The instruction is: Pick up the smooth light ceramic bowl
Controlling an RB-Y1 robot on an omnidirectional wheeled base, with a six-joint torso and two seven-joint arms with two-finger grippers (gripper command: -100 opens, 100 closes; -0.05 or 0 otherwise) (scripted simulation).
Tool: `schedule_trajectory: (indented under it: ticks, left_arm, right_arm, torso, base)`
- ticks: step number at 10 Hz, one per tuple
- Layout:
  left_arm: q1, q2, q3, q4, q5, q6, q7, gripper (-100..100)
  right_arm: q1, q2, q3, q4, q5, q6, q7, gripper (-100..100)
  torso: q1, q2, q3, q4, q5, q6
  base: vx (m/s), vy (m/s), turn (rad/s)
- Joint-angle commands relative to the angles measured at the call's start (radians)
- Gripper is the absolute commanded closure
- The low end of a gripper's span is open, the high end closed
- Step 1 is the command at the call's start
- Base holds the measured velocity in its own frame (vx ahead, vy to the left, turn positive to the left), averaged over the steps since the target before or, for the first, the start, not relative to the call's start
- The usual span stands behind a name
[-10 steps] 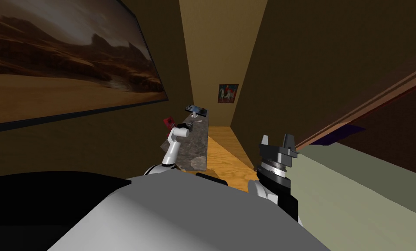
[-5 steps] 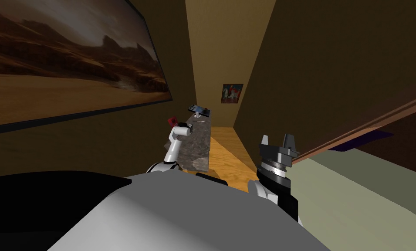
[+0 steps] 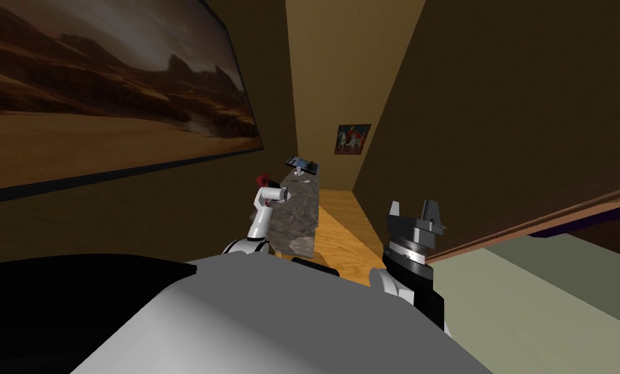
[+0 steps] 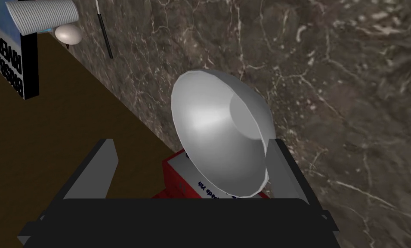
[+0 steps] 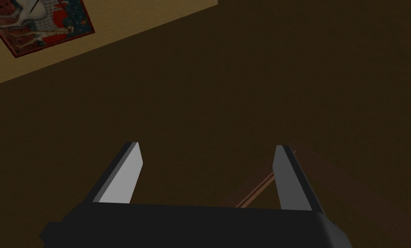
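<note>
1. Since a second ago the whole head view has slid toward 3 o'clock. That is my own turn: the big landscape painting (image 3: 107,97) at 10 o'clock, the small framed picture (image 3: 352,138) at 12 o'clock and the tabletop (image 3: 302,214) have all shifted together.
2. The left arm has stayed reaching over the tabletop's near end, by the wall at 11 o'clock. The right pincer (image 3: 412,208) has not changed: it is raised at 1 o'clock with its fingers spread and nothing between them.
3. The left pincer (image 4: 192,142) is spread wide around the bowl (image 4: 217,129). The bowl is light grey and smooth, standing upright on its base. It stands in front of a red box (image 4: 172,172) and sits close against one finger; I cannot tell whether they touch.
4. The tabletop is dark veined stone, set along a brown wall (image 4: 49,129).
5. Well beyond the bowl lie a thin dark stick (image 4: 104,32), a pale egg-shaped thing (image 4: 69,33), a ribbed grey cylinder (image 4: 43,15) and a lettered box (image 4: 10,56).
6. A strip of wooden floor (image 3: 341,227) runs beside the tabletop toward 12 o'clock.
</note>
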Motion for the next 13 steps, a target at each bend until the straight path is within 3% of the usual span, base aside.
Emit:
schedule_trajectory:
  ticks: [1, 2, 5, 9, 11, 12, 13]
  left_arm:
    - [-0.006, -0.007, 0.002, 0.008, -0.006, 0.032, 0.003, -100]
    - [-0.019, -0.018, 0.009, 0.024, -0.011, 0.071, 0.005, -100]
    - [-0.031, -0.031, 0.016, 0.038, -0.016, 0.113, 0.007, -100]
    - [-0.057, -0.097, 0.037, 0.083, -0.033, 0.228, 0.014, -100]
    - [-0.059, -0.133, 0.042, 0.097, -0.037, 0.257, 0.016, -100]
    - [-0.065, -0.122, 0.04, 0.101, -0.038, 0.243, 0.018, -100]
    - [-0.064, -0.124, 0.04, 0.101, -0.038, 0.247, 0.018, 0]
  right_arm:
    - [0.0, 0.0, 0.0, 0.0, 0.0, 0.0, 0.0, 0]
    - [0.0, 0.0, 0.0, 0.0, 0.0, 0.0, 0.0, 0]
    - [0.0, 0.0, 0.0, 0.0, 0.0, 0.0, 0.0, 0]
    - [0.0, 0.0, 0.0, 0.0, 0.0, 0.0, 0.0, 0]
    - [0.0, 0.0, 0.0, 0.0, 0.0, 0.0, 0.0, 0]
    - [0.0, 0.0, 0.0, 0.0, 0.0, 0.0, 0.0, 0]
    - [0.0, 0.0, 0.0, 0.0, 0.0, 0.0, 0.0, 0]
  torso:
    - [0.0, 0.0, 0.0, 0.0, 0.0, 0.0]
    - [-0.001, 0.0, 0.0, 0.0, 0.0, 0.0]
    - [0.0, -0.001, 0.0, 0.0, 0.0, 0.0]
    - [0.0, -0.003, -0.001, -0.001, 0.0, 0.0]
    - [0.0, -0.002, -0.001, -0.001, 0.0, 0.001]
    - [-0.001, -0.001, -0.001, 0.0, 0.0, 0.001]
    - [-0.002, 0.001, 0.0, 0.0, 0.0, 0.001]
  base:
    - [0.031, 0.045, 0.055]
    - [0.054, 0.05, 0.085]
    - [0.039, 0.046, 0.072]
    - [0.063, 0.065, 0.108]
    - [0.06, 0.053, 0.053]
    - [0.021, 0.015, 0.002]
    - [0.0, 0.0, 0.0]
